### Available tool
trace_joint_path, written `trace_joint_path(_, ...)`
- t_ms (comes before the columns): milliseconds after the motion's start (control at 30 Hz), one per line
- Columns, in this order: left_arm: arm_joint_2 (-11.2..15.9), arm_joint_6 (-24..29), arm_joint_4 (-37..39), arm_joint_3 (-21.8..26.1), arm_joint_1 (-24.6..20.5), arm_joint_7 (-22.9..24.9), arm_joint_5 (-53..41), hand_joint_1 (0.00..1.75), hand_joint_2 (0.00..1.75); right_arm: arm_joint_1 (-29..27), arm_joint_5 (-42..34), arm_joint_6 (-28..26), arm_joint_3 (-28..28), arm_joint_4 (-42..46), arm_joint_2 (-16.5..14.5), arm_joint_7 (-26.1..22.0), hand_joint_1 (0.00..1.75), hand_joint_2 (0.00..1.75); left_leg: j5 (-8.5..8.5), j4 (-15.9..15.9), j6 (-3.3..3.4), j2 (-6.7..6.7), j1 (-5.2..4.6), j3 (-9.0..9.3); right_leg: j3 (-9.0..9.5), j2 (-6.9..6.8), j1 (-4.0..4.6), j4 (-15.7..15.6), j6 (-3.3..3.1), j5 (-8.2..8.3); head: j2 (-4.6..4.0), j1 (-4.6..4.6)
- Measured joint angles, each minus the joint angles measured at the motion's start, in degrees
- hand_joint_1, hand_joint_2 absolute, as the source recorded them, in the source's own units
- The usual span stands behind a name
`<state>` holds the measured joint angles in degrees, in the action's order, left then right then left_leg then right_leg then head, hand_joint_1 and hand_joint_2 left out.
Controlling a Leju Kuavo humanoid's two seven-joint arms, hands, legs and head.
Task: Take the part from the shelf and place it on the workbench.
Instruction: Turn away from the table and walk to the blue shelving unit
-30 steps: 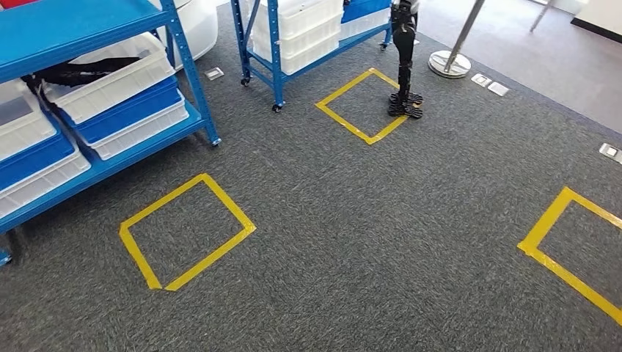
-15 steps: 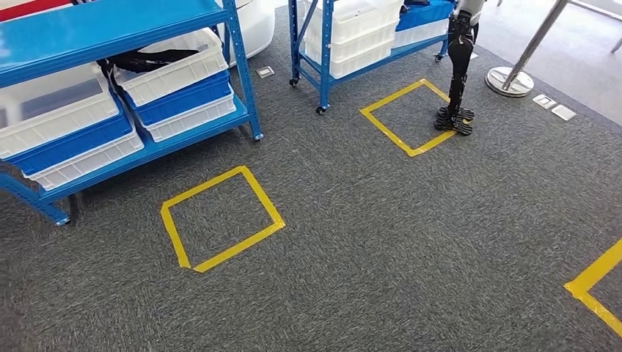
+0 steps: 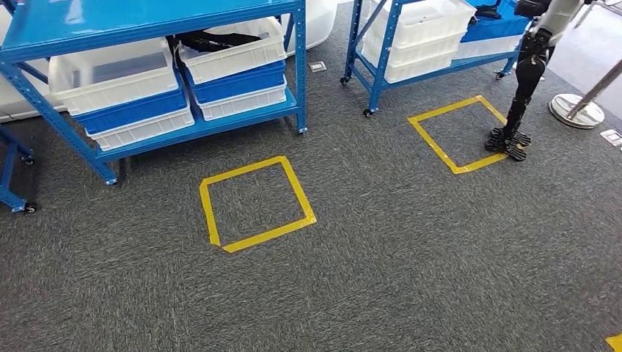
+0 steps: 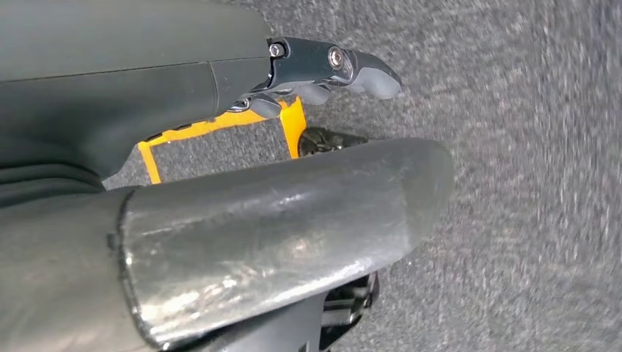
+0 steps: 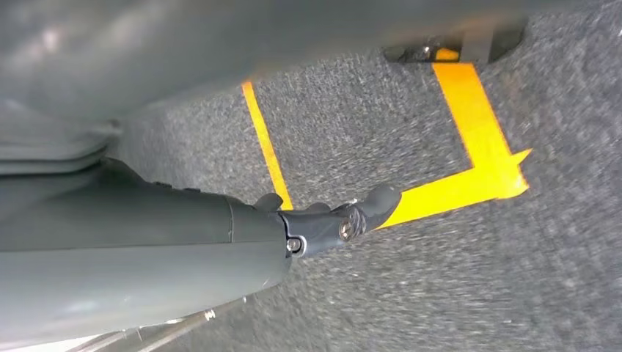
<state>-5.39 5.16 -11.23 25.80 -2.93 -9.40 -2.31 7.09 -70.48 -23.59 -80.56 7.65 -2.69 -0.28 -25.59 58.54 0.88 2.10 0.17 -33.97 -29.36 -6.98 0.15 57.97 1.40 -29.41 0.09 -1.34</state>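
Blue shelf rack (image 3: 158, 88) holds the black part (image 3: 209, 40) in its white bin, far ahead of both hanging hands; left hand (image 4: 220, 213) and right hand (image 5: 220, 242) carry nothing, finger spread unclear.

The blue shelf (image 3: 198, 125) is cut by the picture's top edge. In the white bin (image 3: 235, 51) on it lies a dark thing (image 3: 205, 40), too small to identify. The other robot (image 3: 522, 88), right of this shelf, loses its upper body at the edge. Carpet beside the left hand (image 4: 308, 81) is blurred.
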Motion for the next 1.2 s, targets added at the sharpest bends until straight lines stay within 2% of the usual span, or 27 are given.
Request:
trace_joint_path(33, -0.01, 0.02, -0.01, 0.01, -0.06, -0.01, -0.01, 0.0, 0.0, 0.01, -0.01, -0.01, 0.0, -0.01, -0.02, -0.04, 0.0, 0.0, 0.28, -0.18, 0.42, -0.8, 0.2, -0.11, -0.83, 1.88, -0.13, 1.83, 0.1, -1.08, 0.0, 0.09)
trace_joint_path(67, -0.02, 0.04, -0.01, 0.01, -0.16, -0.01, -0.01, 0.0, 0.0, -0.08, -0.01, -0.01, 0.0, -0.01, -0.02, -0.09, 0.0, 0.0, 0.51, -0.25, 0.75, -1.59, 0.39, -0.27, -2.32, 4.15, -0.28, 4.92, 0.02, -2.64, 0.0, 0.21)
trace_joint_path(100, -0.01, 0.04, -0.01, 0.01, -0.26, -0.02, -0.01, 0.0, 0.0, -0.2, -0.01, -0.01, 0.0, -0.01, -0.02, -0.14, 0.0, 0.0, 0.69, -0.24, 1.0, -2.43, 0.43, -0.52, -4.14, 5.69, -0.35, 8.78, -0.2, -4.36, 0.0, 0.32)
trace_joint_path(167, -0.02, 0.02, -0.01, 0.01, -0.34, -0.04, -0.04, 0.0, 0.0, -0.36, -0.01, -0.01, -0.01, -0.01, -0.02, -0.16, 0.0, 0.0, 1.03, -0.23, 1.2, -4.34, 0.43, -0.97, -7.55, 6.61, -0.42, 15.56, -0.21, -6.7, 0.0, 0.38)
trace_joint_path(200, -0.03, 0.01, 0.0, 0.01, -0.27, -0.04, -0.06, 0.0, 0.0, -0.38, -0.02, -0.01, -0.01, -0.01, -0.02, -0.16, 0.0, 0.0, 1.18, -0.23, 1.16, -5.27, 0.43, -1.09, -8.11, 6.72, -0.47, 16.44, 0.07, -6.7, 0.0, 0.38)
trace_joint_path(233, -0.03, 0.01, 0.0, 0.01, -0.19, -0.04, -0.06, 0.0, 0.0, -0.38, -0.04, -0.01, -0.01, -0.01, -0.02, -0.16, 0.0, 0.0, 1.32, -0.22, 1.05, -6.2, 0.45, -1.16, -7.66, 6.84, -0.55, 15.27, 0.49, -5.89, 0.0, 0.37)
trace_joint_path(267, -0.04, 0.01, 0.0, 0.01, -0.11, -0.04, -0.06, 0.0, 0.0, -0.38, -0.05, -0.01, 0.0, -0.01, -0.02, -0.16, 0.0, 0.0, 1.46, -0.22, 0.88, -7.07, 0.48, -1.19, -6.23, 7.14, -0.67, 12.16, 0.95, -4.42, 0.0, 0.38)
trace_joint_path(300, -0.06, 0.02, 0.0, 0.01, -0.07, -0.04, -0.06, 0.0, 0.0, -0.36, -0.07, -0.01, -0.01, -0.01, -0.02, -0.16, 0.0, 0.0, 1.61, -0.21, 0.65, -7.87, 0.51, -1.23, -4.22, 8.15, -0.87, 7.99, 1.37, -2.72, 0.0, 0.4)
trace_joint_path(333, -0.08, 0.02, 0.0, 0.01, -0.07, -0.04, -0.07, 0.0, 0.0, -0.35, -0.07, -0.01, -0.01, -0.01, -0.02, -0.16, 0.0, 0.0, 1.73, -0.14, 0.35, -8.64, 0.43, -1.32, -2.47, 9.65, -0.96, 4.21, 1.52, -1.3, 0.0, 0.44)
trace_joint_path(400, -0.09, 0.02, 0.0, 0.01, -0.09, -0.03, -0.07, 0.0, 0.0, -0.29, -0.07, -0.01, -0.02, 0.0, -0.03, -0.16, 0.0, 0.0, 1.99, -0.11, -0.28, -9.84, 0.21, -1.59, -0.66, 11.71, -1.02, 0.1, 0.94, 0.22, 0.0, 0.38)
trace_joint_path(433, -0.08, 0.03, 0.0, 0.01, -0.05, 0.0, -0.07, 0.0, 0.0, -0.27, -0.07, -0.01, -0.02, -0.01, -0.04, -0.16, 0.0, 0.0, 2.14, -0.21, -0.64, -10.4, 0.16, -1.73, -0.59, 11.7, -0.84, -0.16, 0.37, 0.4, 0.0, 0.35)
trace_joint_path(467, -0.05, 0.05, 0.0, 0.02, 0.06, 0.05, -0.07, 0.0, 0.0, -0.25, -0.07, -0.01, -0.01, -0.01, -0.06, -0.14, 0.0, 0.0, 2.38, -0.35, -0.97, -10.93, 0.24, -1.87, -0.52, 10.93, -0.89, -0.22, -0.19, 0.62, 0.0, 0.32)
trace_joint_path(500, -0.03, 0.07, 0.0, 0.02, 0.17, 0.1, -0.07, 0.0, 0.0, -0.25, -0.09, -0.02, -0.01, -0.01, -0.07, -0.11, 0.0, 0.0, 2.38, -0.21, -1.24, -10.44, 0.29, -2.1, -0.39, 10.2, -0.91, -0.29, -0.66, 0.85, 0.0, 0.34)
trace_joint_path(533, -0.01, 0.08, 0.01, 0.03, 0.27, 0.18, -0.07, 0.0, 0.0, -0.27, -0.12, -0.04, 0.0, -0.02, -0.1, -0.08, 0.0, 0.0, 1.76, 0.63, -1.48, -8.98, 0.29, -2.56, -0.3, 9.38, -0.98, -0.38, -1.15, 1.08, 0.0, 0.2)
trace_joint_path(600, -0.03, 0.09, 0.02, 0.03, 0.26, 0.27, -0.07, 0.0, 0.0, -0.45, -0.16, -0.09, 0.0, -0.02, -0.14, -0.04, 0.0, 0.0, -1.65, 5.72, -1.79, -4.65, 0.21, -4.86, -0.31, 7.64, -0.97, -0.49, -1.86, 1.36, 0.0, -0.18)
trace_joint_path(633, -0.08, 0.08, 0.02, 0.03, 0.2, 0.3, -0.08, 0.0, 0.0, -0.6, -0.16, -0.11, 0.0, -0.03, -0.14, -0.02, 0.0, 0.0, -3.88, 9.6, -1.96, -3.22, 0.25, -6.57, -0.39, 6.71, -0.82, -0.47, -2.05, 1.36, 0.0, -0.36)
trace_joint_path(667, -0.12, 0.08, 0.02, 0.03, 0.16, 0.3, -0.08, 0.0, 0.0, -0.7, -0.17, -0.12, 0.0, -0.03, -0.13, 0.01, 0.0, 0.0, -5.58, 13.24, -2.12, -2.62, 0.35, -8.15, -0.46, 5.73, -0.69, -0.46, -2.13, 1.34, 0.0, -0.39)
trace_joint_path(700, -0.13, 0.09, 0.02, 0.03, 0.17, 0.29, -0.08, 0.0, 0.0, -0.74, -0.18, -0.12, 0.0, -0.04, -0.11, 0.03, 0.0, 0.0, -6.34, 15.53, -2.22, -2.38, 0.44, -9.06, -0.52, 4.77, -0.59, -0.45, -2.16, 1.31, 0.0, -0.38)
trace_joint_path(733, -0.14, 0.11, 0.02, 0.03, 0.22, 0.27, -0.09, 0.0, 0.0, -0.72, -0.18, -0.12, 0.0, -0.04, -0.1, 0.05, 0.0, 0.0, -6.03, 15.81, -2.24, -2.26, 0.49, -8.91, -0.53, 3.89, -0.53, -0.45, -2.19, 1.27, 0.0, -0.39)
trace_joint_path(767, -0.13, 0.15, 0.02, 0.03, 0.27, 0.25, -0.09, 0.0, 0.0, -0.66, -0.21, -0.13, 0.0, -0.03, -0.1, 0.01, 0.0, 0.0, -4.75, 13.77, -2.16, -1.99, 0.5, -7.54, -0.47, 3.12, -0.48, -0.45, -2.17, 1.2, 0.0, -0.39)
trace_joint_path(833, -0.09, 0.19, 0.0, 0.03, 0.26, 0.07, -0.1, 0.0, 0.0, -0.53, -0.48, -0.11, 0.0, -0.02, -0.16, -0.3, 0.0, 0.0, -1.72, 6.15, -1.74, -0.88, 0.4, -2.81, -0.39, 2.1, -0.3, -0.42, -1.97, 0.96, 0.0, -0.4)
trace_joint_path(867, -0.07, 0.15, -0.01, 0.03, 0.23, -0.11, -0.11, 0.0, 0.0, -0.43, -0.71, -0.04, 0.0, -0.02, -0.2, -0.58, 0.0, 0.0, -0.87, 2.99, -1.47, -0.36, 0.28, -0.94, -0.43, 1.73, -0.1, -0.39, -1.72, 0.79, 0.0, -0.33)
trace_joint_path(900, -0.05, 0.1, -0.01, 0.03, 0.23, -0.35, -0.13, 0.0, 0.0, -0.31, -0.97, 0.04, 0.0, -0.02, -0.22, -0.93, 0.0, 0.0, -0.61, 1.13, -1.23, -0.05, 0.13, 0.15, -0.49, 1.5, 0.07, -0.36, -1.47, 0.68, 0.0, -0.29)
trace_joint_path(1000, -0.05, -0.02, 0.0, 0.03, 0.4, -1.31, -0.16, 0.0, 0.0, 0.04, -1.51, 0.12, 0.0, -0.02, -0.3, -1.86, 0.0, 0.0, -0.53, 0.06, -0.37, -0.53, -0.13, 0.4, -0.26, 1.1, 0.11, -0.34, -0.66, 0.59, 0.0, -0.26)
trace_joint_path(1067, -0.05, -0.01, -0.01, 0.04, 0.31, -1.82, -0.17, 0.0, 0.0, 0.03, -1.67, 0.09, 0.0, -0.02, -0.31, -2.13, 0.0, 0.0, -0.14, -0.55, 0.36, -1.03, 0.22, 0.48, -1.32, 3.03, -0.07, 1.8, -0.33, -0.59, 0.0, -0.07)
trace_joint_path(1133, -0.04, 0.0, -0.02, 0.05, 0.1, -2.07, -0.18, 0.0, 0.0, -0.15, -1.81, 0.08, 0.0, -0.02, -0.27, -2.2, 0.0, 0.0, 0.02, -0.78, 0.79, -1.6, 0.45, 0.39, -4.7, 5.66, -0.36, 8.43, -0.46, -3.44, 0.0, 0.29)
trace_joint_path(1200, 0.0, 0.0, -0.02, 0.05, -0.01, -2.13, -0.18, 0.0, 0.0, -0.37, -1.91, 0.08, 0.0, -0.02, -0.23, -2.21, 0.0, 0.0, 0.03, -0.78, 0.89, -2.32, 0.46, 0.3, -8.46, 6.55, -0.67, 15.33, -0.23, -5.48, 0.0, 0.41)
